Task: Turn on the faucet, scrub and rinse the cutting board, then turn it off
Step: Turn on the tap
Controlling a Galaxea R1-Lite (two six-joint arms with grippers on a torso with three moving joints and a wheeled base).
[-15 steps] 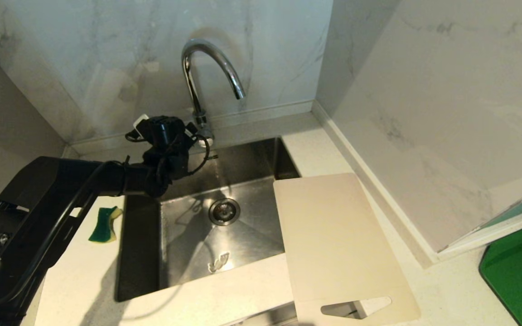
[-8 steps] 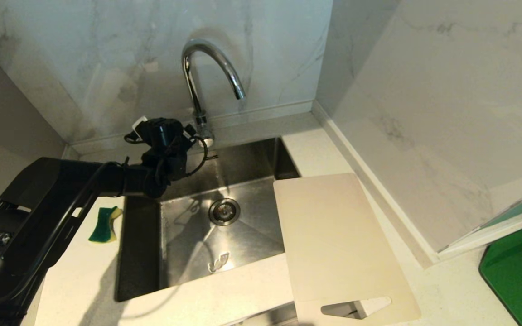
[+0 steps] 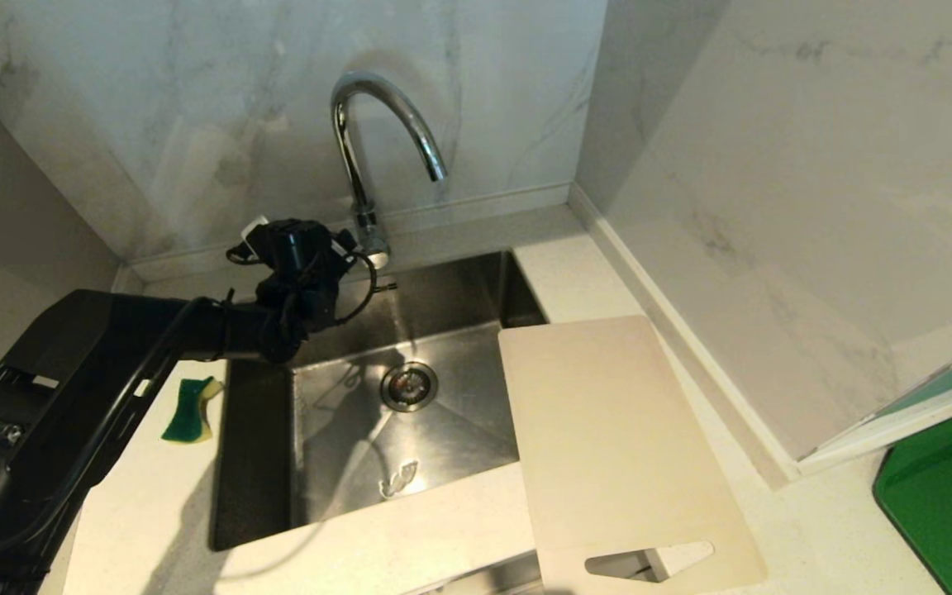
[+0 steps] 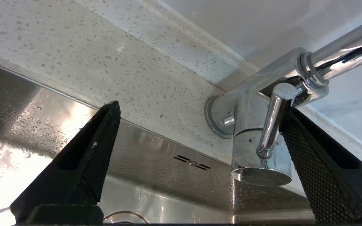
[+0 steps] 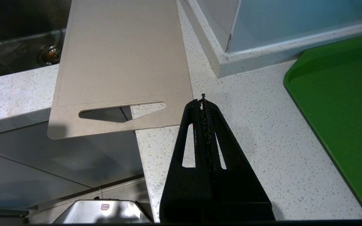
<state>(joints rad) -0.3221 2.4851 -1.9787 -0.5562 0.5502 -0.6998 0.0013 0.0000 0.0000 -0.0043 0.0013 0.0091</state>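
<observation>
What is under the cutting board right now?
The cutting board bridges the sink's right edge and the counter; its handle end overhangs the counter front. Whatever lies directly beneath is covered.

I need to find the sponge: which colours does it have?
The sponge is dark green with a yellow layer, best seen in the head view.

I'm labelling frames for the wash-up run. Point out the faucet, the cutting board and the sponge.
faucet [image 3: 385,103]: head view, on the arched chrome spout.
cutting board [image 3: 608,430]: head view, on the middle of its pale face.
sponge [image 3: 189,411]: head view, on its green top.
</observation>
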